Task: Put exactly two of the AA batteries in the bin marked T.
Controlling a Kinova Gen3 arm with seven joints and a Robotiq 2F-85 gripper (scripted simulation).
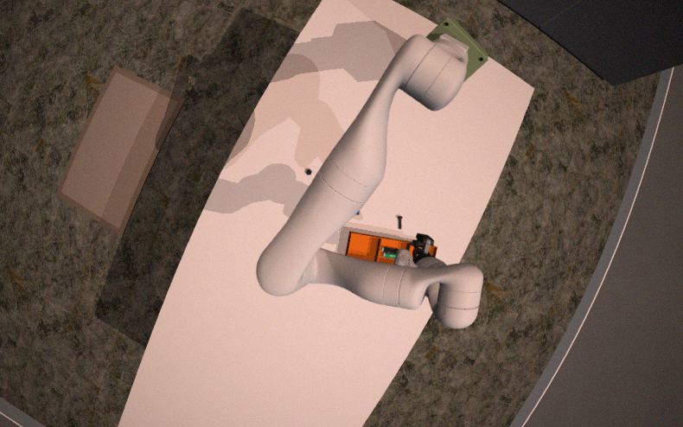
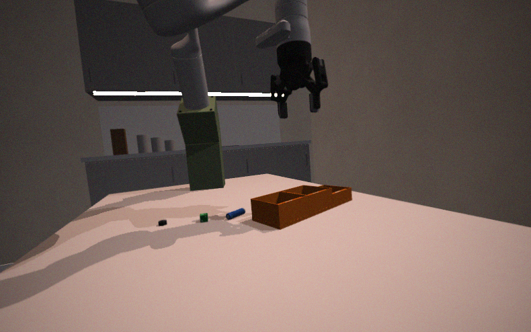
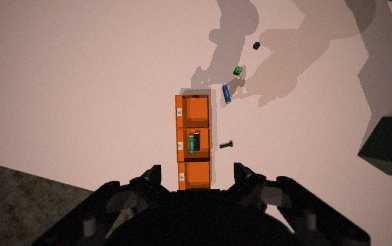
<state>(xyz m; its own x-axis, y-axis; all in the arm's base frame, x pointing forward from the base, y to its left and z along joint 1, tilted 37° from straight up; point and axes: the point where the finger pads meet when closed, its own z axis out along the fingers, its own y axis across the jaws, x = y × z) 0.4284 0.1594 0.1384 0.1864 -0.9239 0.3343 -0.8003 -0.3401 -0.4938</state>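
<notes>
Gripper (image 2: 297, 105) raised high above the orange three-compartment bin (image 3: 179, 131), jaws spread wide and holding nothing. Middle compartment (image 3: 204, 142) occupied by two cylinders side by side: a green battery (image 3: 191, 144) and a black battery (image 3: 197, 141), both lying flat on the floor of the compartment, long axes parallel to the bin's length. End compartments on either side apparently bare; small white labels on the bin's outer wall too small to read, so the T marking not confirmable from these views. Blue battery (image 3: 226, 93) on the table (image 3: 75, 75) just beside the bin's far end, long axis roughly along the bin's length, lying ahead of and slightly to one side of the claw in the wrist view. Green cube (image 3: 237, 71) and small black piece (image 3: 256, 45) farther out on the table; dark screw (image 3: 226, 145) close beside the middle compartment, outside the wall. Judged from the layout: two batteries binned, count apparently met, claw already released; remaining need only a clean withdrawal with everything at rest.
</notes>
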